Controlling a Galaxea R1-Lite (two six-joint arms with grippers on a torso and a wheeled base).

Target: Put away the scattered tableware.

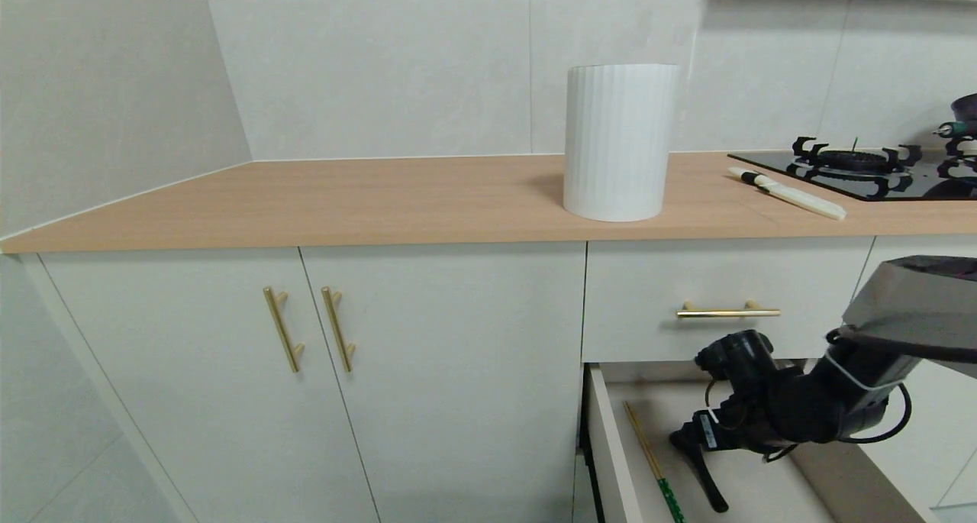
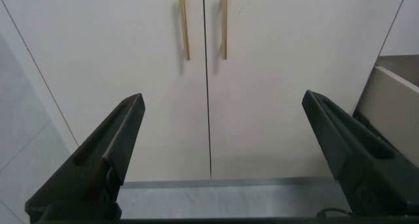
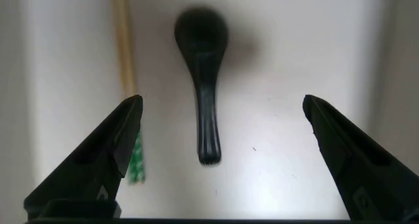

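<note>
Over the open drawer (image 1: pixel 611 447) the right gripper (image 3: pixel 220 105) is held spread wide with nothing gripped, the black spoon (image 3: pixel 204 73) is seen lying flat beneath it beside the chopsticks (image 3: pixel 124 60), and the left gripper (image 2: pixel 222 103) is likewise held wide and empty.

On countertop (image 1: pixel 382 202): canister (image 1: pixel 620 143) mid, knife (image 1: pixel 788 193) just to its R, gas hob (image 1: pixel 855 168) further R, toward back wall. Below: cabinet doors (image 1: pixel 313 385) on L, closed drawer (image 1: pixel 725 298) on R, open drawer (image 1: pixel 611 439) under that w/ chopsticks (image 1: pixel 652 462) along L wall, spoon (image 3: pixel 204 86) beside them, R gripper (image 3: pixel 220 105) above spoon.
</note>
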